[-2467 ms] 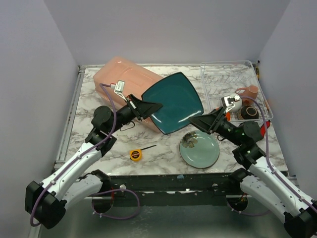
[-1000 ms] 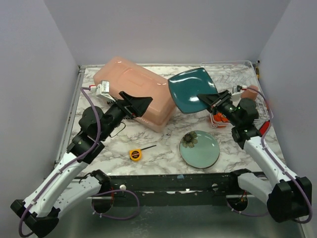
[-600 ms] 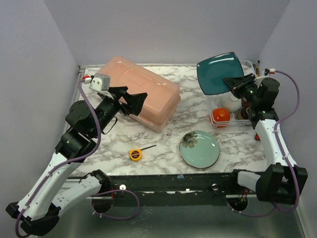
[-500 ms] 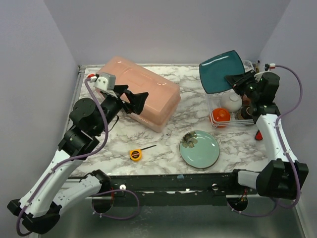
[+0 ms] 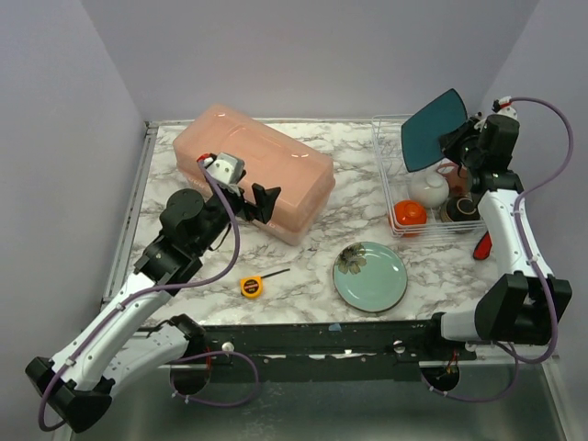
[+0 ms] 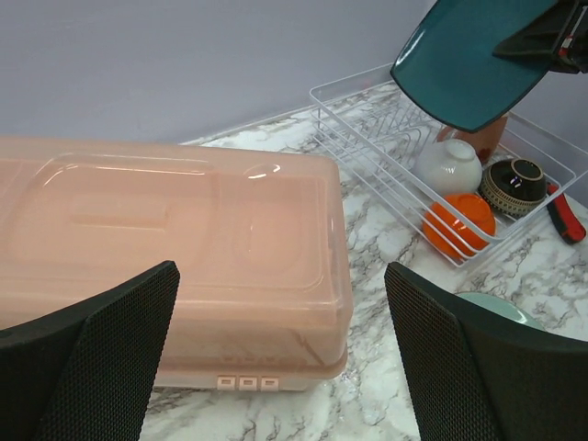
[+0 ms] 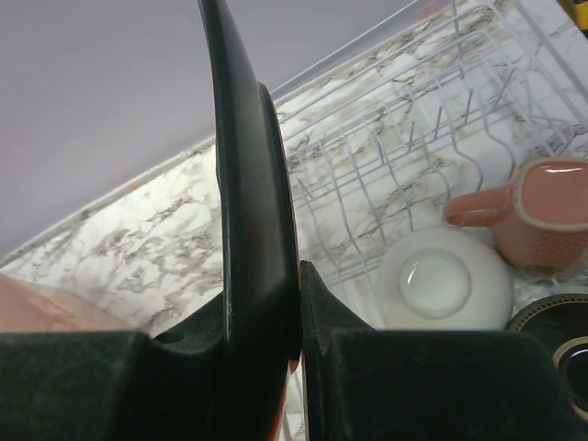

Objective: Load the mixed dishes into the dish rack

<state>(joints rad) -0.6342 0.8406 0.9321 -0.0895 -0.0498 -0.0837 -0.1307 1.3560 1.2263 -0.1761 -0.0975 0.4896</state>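
R gripper (image 5: 457,140) clamps plate (image 5: 427,133), L gripper (image 5: 260,204) wide

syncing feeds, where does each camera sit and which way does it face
Top external: behind the arm bases, looking down on the table; both arms show, right gripper holding the teal plate over the dish rack.
Left wrist: left arm, facing over the pink tub toward the rack; open left gripper at bottom.
Right wrist: right arm, looking along the plate clamped in its fingers, into the rack.
Both wrist views share the white bowl.
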